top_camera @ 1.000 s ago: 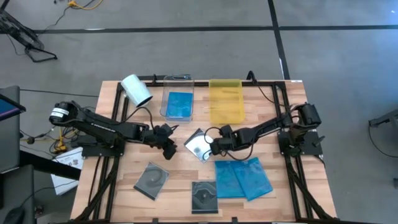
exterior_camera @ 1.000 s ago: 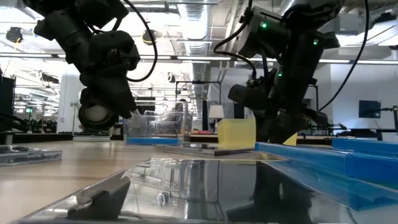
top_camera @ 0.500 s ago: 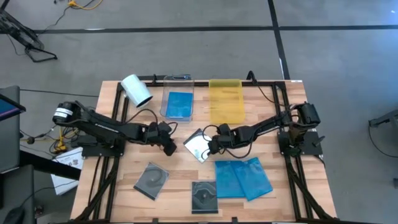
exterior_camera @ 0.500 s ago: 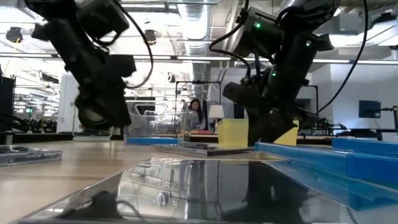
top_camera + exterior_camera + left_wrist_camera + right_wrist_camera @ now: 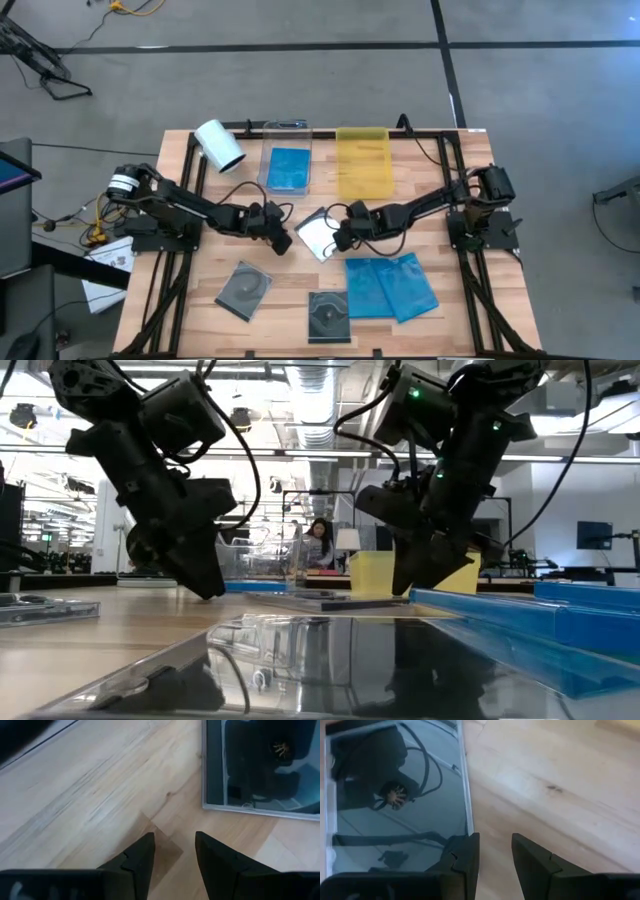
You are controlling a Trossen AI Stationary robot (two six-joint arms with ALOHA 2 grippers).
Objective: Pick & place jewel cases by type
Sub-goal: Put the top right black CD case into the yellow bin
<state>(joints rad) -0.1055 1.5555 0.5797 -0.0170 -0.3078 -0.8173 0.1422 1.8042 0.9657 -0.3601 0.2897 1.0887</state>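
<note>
Cut off by the left wrist view's edge: the clear square jewel case with a mirror-like disc [image 5: 260,765], only one corner and two edges showing. Likewise cropped in the right wrist view, partly covered by a dark finger [image 5: 465,857] of the right tool [image 5: 492,855]. Too blurred in the low view to tell apart: contents of the clear rectangular tray [image 5: 255,565]. Hidden behind the right arm there: part of the yellow rectangular tray [image 5: 372,572].
</note>
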